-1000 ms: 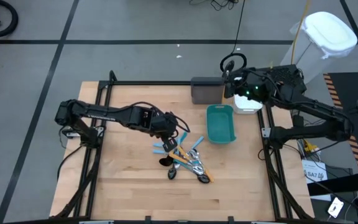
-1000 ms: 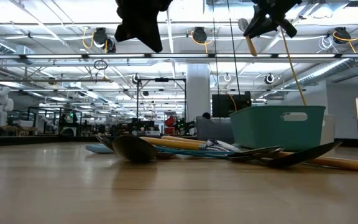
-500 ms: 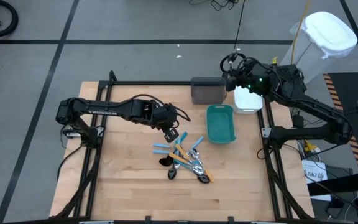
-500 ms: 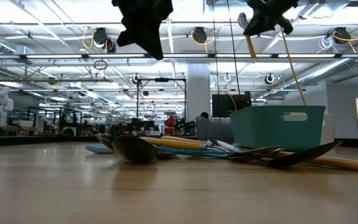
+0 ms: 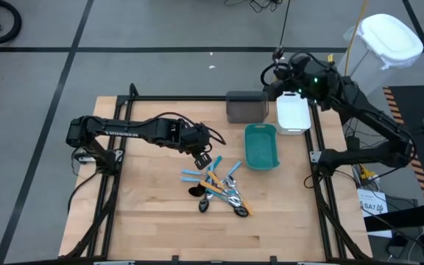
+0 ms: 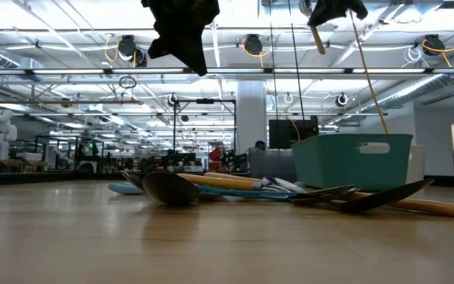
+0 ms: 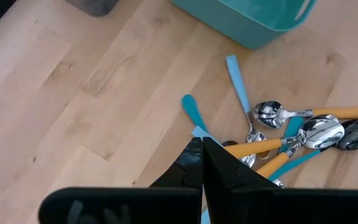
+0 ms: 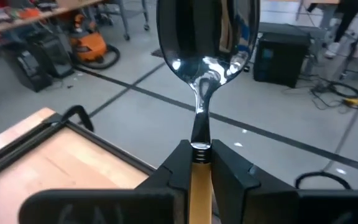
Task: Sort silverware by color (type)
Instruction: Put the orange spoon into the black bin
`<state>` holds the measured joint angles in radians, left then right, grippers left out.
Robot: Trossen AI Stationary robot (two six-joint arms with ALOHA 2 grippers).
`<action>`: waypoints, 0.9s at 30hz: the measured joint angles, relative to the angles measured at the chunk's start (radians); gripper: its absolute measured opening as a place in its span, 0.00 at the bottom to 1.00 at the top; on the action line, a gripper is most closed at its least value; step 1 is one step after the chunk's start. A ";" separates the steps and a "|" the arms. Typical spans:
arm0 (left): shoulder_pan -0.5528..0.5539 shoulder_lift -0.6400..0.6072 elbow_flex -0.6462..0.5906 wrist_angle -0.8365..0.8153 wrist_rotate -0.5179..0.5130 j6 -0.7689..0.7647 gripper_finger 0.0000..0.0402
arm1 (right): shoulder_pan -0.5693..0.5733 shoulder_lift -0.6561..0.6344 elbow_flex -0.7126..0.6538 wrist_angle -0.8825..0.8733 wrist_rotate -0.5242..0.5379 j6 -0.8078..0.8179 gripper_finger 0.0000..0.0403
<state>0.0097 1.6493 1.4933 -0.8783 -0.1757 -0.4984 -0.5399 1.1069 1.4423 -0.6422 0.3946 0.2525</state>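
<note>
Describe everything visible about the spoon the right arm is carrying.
The orange-handled spoon with a shiny silver bowl is clamped by its handle in the right tool, bowl pointing forward past the fingers. The mirror-like bowl narrows to a thin metal neck that meets the matte orange handle. It hangs in the air near the table's far right corner, by the gray rectangular bin and the white bin. Only the tool touches it.

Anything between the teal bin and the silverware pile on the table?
Nothing: high view shows bare wood between the teal bin and the silverware pile.
</note>
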 joint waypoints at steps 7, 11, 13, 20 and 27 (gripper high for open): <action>0.000 0.000 0.000 0.000 0.000 0.000 0.00 | -0.071 0.085 0.115 -0.121 0.001 0.005 0.08; 0.000 0.000 0.000 0.000 0.000 0.000 0.00 | -0.124 0.121 0.115 -0.177 0.001 0.059 0.08; 0.001 0.000 0.000 0.000 -0.007 0.000 0.00 | -0.154 0.147 0.115 -0.231 0.001 0.095 0.08; 0.002 0.000 0.000 0.000 -0.018 -0.001 0.00 | -0.218 0.226 0.115 -0.359 -0.006 0.129 0.08; 0.004 0.000 0.000 0.003 -0.032 -0.007 0.00 | -0.271 0.279 0.115 -0.404 -0.063 0.150 0.08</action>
<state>0.0135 1.6493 1.4933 -0.8749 -0.2081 -0.5058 -0.8109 1.3858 1.5574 -1.0465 0.3321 0.4027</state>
